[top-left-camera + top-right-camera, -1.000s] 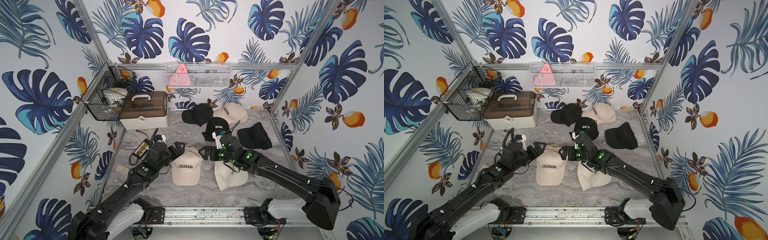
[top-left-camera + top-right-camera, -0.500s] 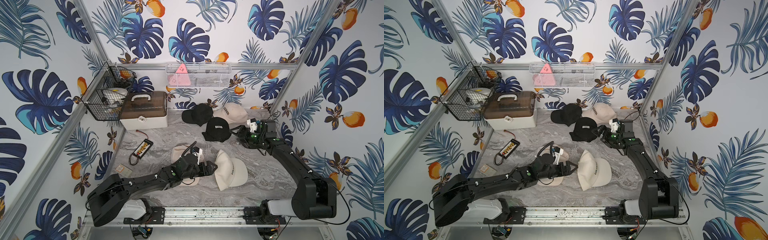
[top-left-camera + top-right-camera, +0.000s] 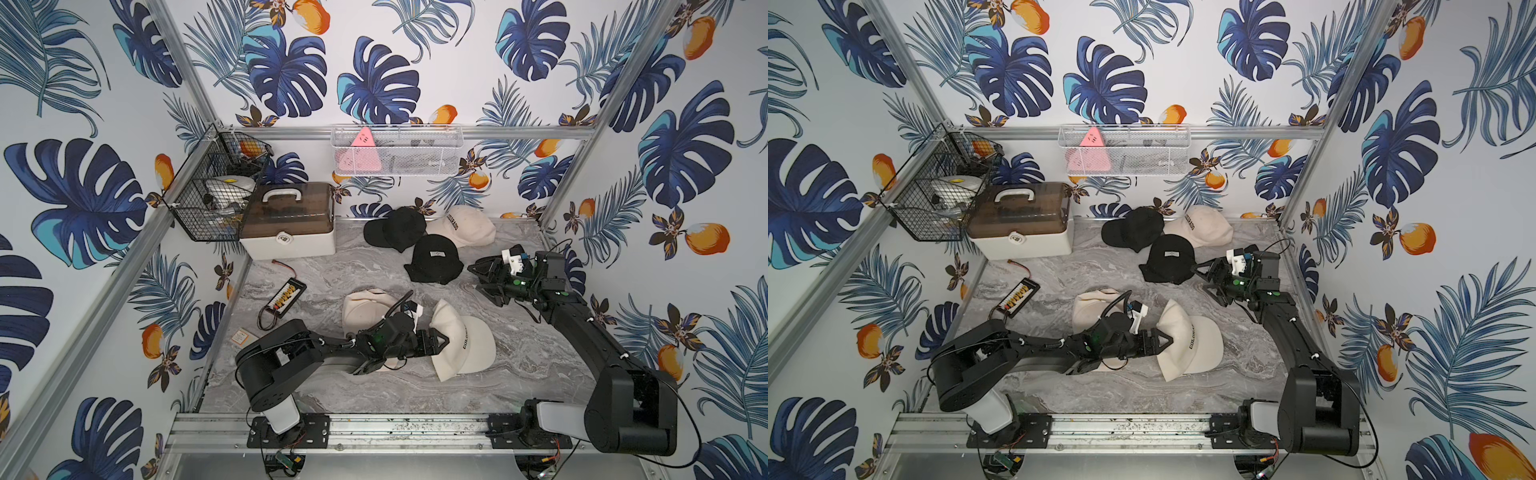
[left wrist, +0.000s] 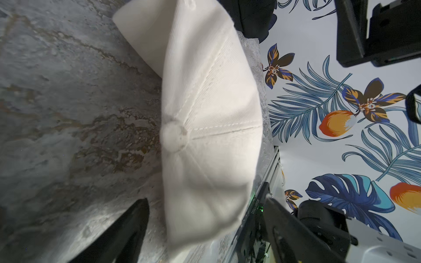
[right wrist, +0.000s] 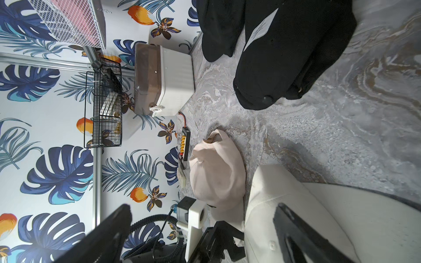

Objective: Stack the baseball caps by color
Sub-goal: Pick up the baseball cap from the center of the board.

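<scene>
Black caps (image 3: pixel 434 259) cluster rearward; cream caps (image 3: pixel 473 345) lie scattered.

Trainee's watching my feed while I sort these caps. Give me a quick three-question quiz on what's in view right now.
1. What sits between the parted jaws of the left pincer?
2. True or false: the right pincer is shut.
3. On the grey marbled tabletop, the white plastic storage box with the brown lid stands in: A) the back-left corner B) the front-right corner C) the centre.

Key
1. A cream fabric baseball cap with black lettering.
2. False; it is open and empty.
3. A.
</scene>
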You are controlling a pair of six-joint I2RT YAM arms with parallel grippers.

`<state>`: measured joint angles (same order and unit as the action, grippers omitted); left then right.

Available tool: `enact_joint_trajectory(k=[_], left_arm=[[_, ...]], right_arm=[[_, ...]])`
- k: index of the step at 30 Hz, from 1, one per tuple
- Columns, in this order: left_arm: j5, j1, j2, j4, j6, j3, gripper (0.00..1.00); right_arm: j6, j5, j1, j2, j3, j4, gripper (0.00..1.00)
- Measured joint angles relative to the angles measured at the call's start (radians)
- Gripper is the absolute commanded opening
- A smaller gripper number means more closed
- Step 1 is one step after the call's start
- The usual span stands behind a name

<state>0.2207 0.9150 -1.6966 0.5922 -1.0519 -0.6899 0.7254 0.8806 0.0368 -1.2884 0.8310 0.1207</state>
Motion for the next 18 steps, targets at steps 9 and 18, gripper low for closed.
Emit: enact_joint_trajectory(k=[9, 18], left_arm=[[0.026, -0.014, -0.017, 0.001, 0.015, -0.09, 0.13], [0.09, -0.026, 0.116, -0.264, 0.237, -0.261, 0.0]], right_arm=[[0.008, -0.025, 0.0, 0.116, -0.056, 0.028, 1.0], [-0.118, -0.121, -0.004, 0.207, -0.002, 0.18, 1.0]])
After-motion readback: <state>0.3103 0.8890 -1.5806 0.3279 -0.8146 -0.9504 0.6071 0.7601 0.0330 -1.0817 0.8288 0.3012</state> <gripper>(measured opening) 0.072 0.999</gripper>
